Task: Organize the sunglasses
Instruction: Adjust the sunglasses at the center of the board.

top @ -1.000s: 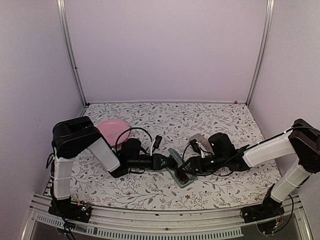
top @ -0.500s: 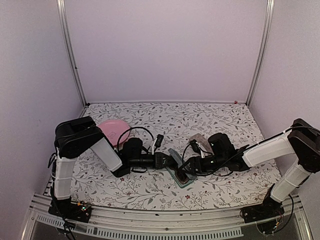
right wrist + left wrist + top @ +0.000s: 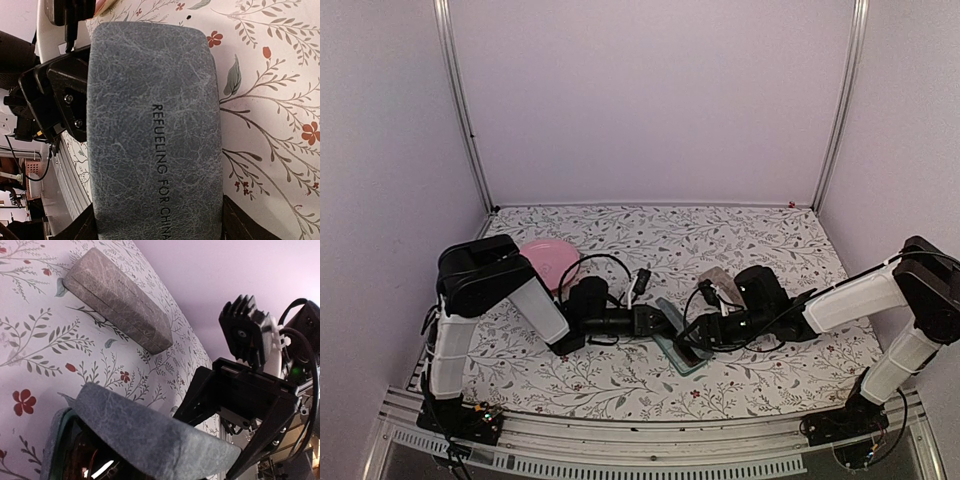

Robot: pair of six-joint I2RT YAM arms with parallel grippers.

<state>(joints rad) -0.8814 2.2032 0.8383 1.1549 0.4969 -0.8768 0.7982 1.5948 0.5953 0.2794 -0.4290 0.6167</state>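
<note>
On the floral bench, lower centre overhead, your right tool grips the blue-grey case by its half-raised lid, likely to shut it over the sunglasses lying inside; of your left tool the opening cannot be told.

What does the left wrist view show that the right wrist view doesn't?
Only left wrist: the closed grey-brown case lying apart on the floral table cover, the dark interior of the blue-grey case under its raised lid, and the right arm. Only right wrist: the lid's outer face printed REFUELING FOR CHINA, and the left arm. Both: the blue-grey case and that cover.
</note>
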